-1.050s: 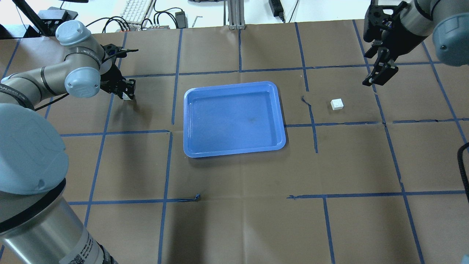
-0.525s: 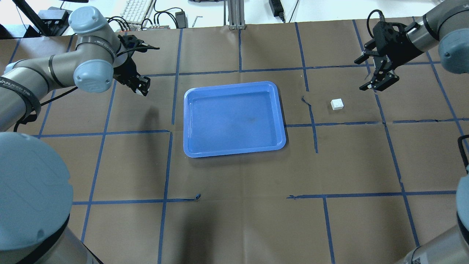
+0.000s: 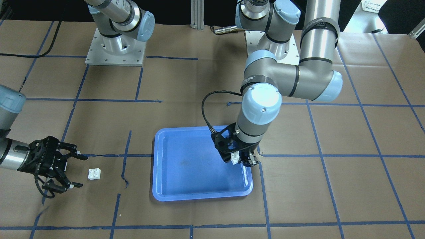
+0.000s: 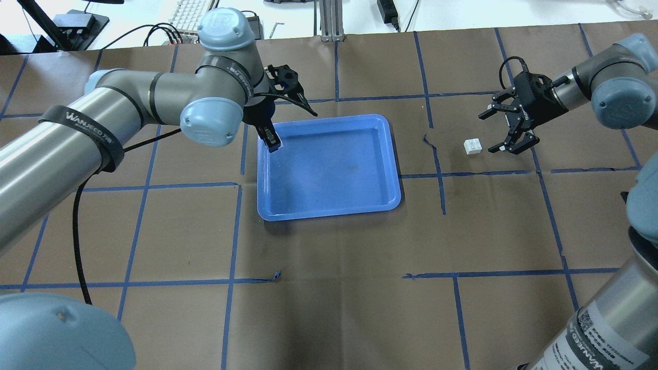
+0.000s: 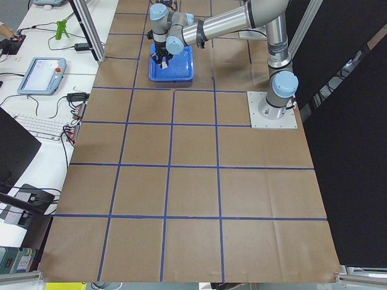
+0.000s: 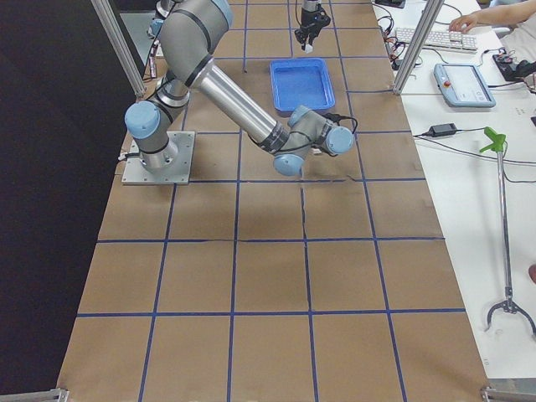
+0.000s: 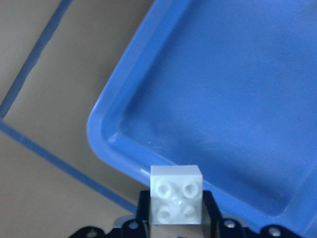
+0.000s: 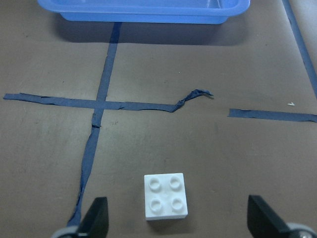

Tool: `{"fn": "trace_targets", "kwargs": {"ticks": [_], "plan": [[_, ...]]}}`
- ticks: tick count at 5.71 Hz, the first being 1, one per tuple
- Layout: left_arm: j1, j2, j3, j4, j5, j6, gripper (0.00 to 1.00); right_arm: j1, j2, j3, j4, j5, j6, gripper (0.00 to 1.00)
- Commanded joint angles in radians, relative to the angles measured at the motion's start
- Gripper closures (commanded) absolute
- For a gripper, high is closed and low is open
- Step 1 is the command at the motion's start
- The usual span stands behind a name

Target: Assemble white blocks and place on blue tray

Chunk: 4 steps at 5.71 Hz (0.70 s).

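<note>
The blue tray [image 4: 395,169] lies mid-table; it also shows in the front view [image 3: 202,196]. My left gripper [image 4: 272,141] is shut on a white block [image 7: 176,201] and holds it studs-up just above the tray's corner rim [image 7: 104,139]. In the front view this block [image 3: 235,157] hangs over the tray's right side. The second white block [image 4: 472,146] lies on the paper right of the tray. My right gripper [image 4: 489,132] is open, low beside it. In the right wrist view the block [image 8: 165,196] sits between the spread fingers [image 8: 96,218].
Brown paper with a blue tape grid covers the table. A torn, curled tape strip [image 4: 431,141] lies between tray and loose block. A keyboard [image 4: 193,13] and cables sit beyond the far edge. The arm bases [image 3: 114,49] stand at the robot's side.
My left arm has swung right, carrying its white block from the table's left to the tray's corner. My right gripper has come down and left, close beside the loose block.
</note>
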Motion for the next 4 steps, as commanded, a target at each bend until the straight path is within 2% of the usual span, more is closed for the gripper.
{"fn": "trace_targets", "kwargs": {"ticks": [1,2,3,4], "plan": [[-0.063,-0.026,-0.032,0.009,0.002,0.292,1.0,-0.001,0.053,0.003,-0.005,0.003,-0.043,0.0],[-0.077,-0.016,-0.031,0.007,0.007,0.309,1.0,-0.001,0.054,0.002,-0.003,0.005,-0.048,0.0],[-0.079,-0.032,-0.029,0.063,0.005,0.305,1.0,-0.001,0.053,-0.005,-0.002,0.006,-0.042,0.14],[-0.079,-0.042,-0.038,0.122,-0.007,0.294,1.0,-0.001,0.048,-0.008,-0.003,0.005,-0.043,0.41]]}}
